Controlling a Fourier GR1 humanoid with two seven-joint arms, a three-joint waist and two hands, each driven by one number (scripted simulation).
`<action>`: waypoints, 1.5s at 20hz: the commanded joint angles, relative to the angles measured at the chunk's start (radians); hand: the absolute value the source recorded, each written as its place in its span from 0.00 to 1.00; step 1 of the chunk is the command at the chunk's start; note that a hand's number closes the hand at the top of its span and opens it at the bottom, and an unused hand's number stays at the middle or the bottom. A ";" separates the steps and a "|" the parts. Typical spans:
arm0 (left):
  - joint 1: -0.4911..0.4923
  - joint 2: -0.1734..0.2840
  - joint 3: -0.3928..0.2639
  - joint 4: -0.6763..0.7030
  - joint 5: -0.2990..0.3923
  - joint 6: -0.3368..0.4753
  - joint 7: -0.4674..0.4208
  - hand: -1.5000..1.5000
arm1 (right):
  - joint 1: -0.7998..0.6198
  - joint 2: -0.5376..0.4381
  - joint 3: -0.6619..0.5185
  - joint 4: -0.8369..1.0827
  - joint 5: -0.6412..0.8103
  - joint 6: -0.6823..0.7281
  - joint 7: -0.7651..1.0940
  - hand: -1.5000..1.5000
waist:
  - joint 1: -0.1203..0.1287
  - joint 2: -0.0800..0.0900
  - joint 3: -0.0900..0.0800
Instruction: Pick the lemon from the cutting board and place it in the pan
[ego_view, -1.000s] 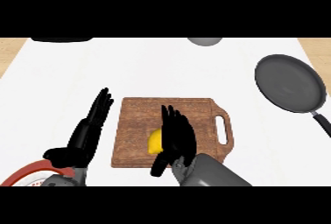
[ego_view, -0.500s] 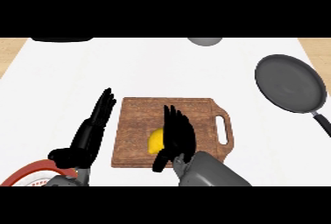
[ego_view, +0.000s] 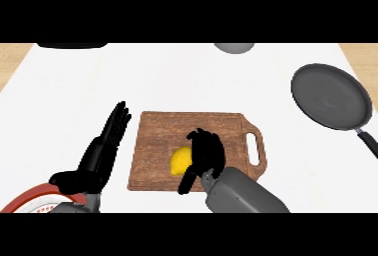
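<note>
Since the earlier frames the right hand (ego_view: 203, 155) has crept a little farther from the robot and its fingers have begun to bend over the lemon (ego_view: 180, 160); nothing else has shifted. The lemon sits on the board (ego_view: 159, 135), near its middle, half hidden under that hand, with the fingers curling onto its right side and the thumb low beside it. It looks like a grasp just closing, not yet a lift. To do it well, the fingers and thumb should wrap opposite sides before rising, since a round fruit may roll. The pan (ego_view: 330, 96) lies well apart at the right. The left hand (ego_view: 100, 155) rests beside the board's left edge, fingers straight and released.
</note>
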 joint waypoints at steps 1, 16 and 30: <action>-0.019 0.004 0.049 0.067 0.024 -0.048 -0.038 0.50 | -0.026 0.012 -0.018 0.067 -0.003 0.109 -0.034 1.00 | -0.007 0.010 0.002; -0.006 -0.076 0.024 0.032 -0.063 0.005 0.002 0.50 | -0.060 -0.020 0.052 -0.051 0.285 -0.042 0.129 1.00 | -0.015 0.004 0.002; 0.036 -0.041 0.056 0.005 -0.059 -0.035 -0.003 0.50 | 0.108 -0.467 -0.158 -0.571 0.356 -0.149 -0.190 1.00 | -0.030 0.002 0.003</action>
